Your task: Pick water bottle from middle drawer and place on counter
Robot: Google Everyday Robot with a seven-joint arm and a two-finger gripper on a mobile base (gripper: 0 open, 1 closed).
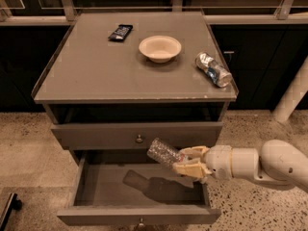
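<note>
My gripper (188, 161) reaches in from the right and is shut on the water bottle (162, 151), a small clear crinkled bottle. It holds the bottle tilted, neck end in the fingers (192, 170), base pointing up and left. The bottle hangs above the open middle drawer (139, 214), in front of the closed drawer's panel. The drawer floor shows only the bottle's shadow. The counter (96, 71) is the grey cabinet top above, well higher than the bottle.
On the counter lie a dark snack bar (120, 32), a white bowl (160, 47) and a crushed silver-and-blue can (213, 69) near the right edge. The closed drawer (96, 136) sits above the open one. A white post (294, 93) stands at right.
</note>
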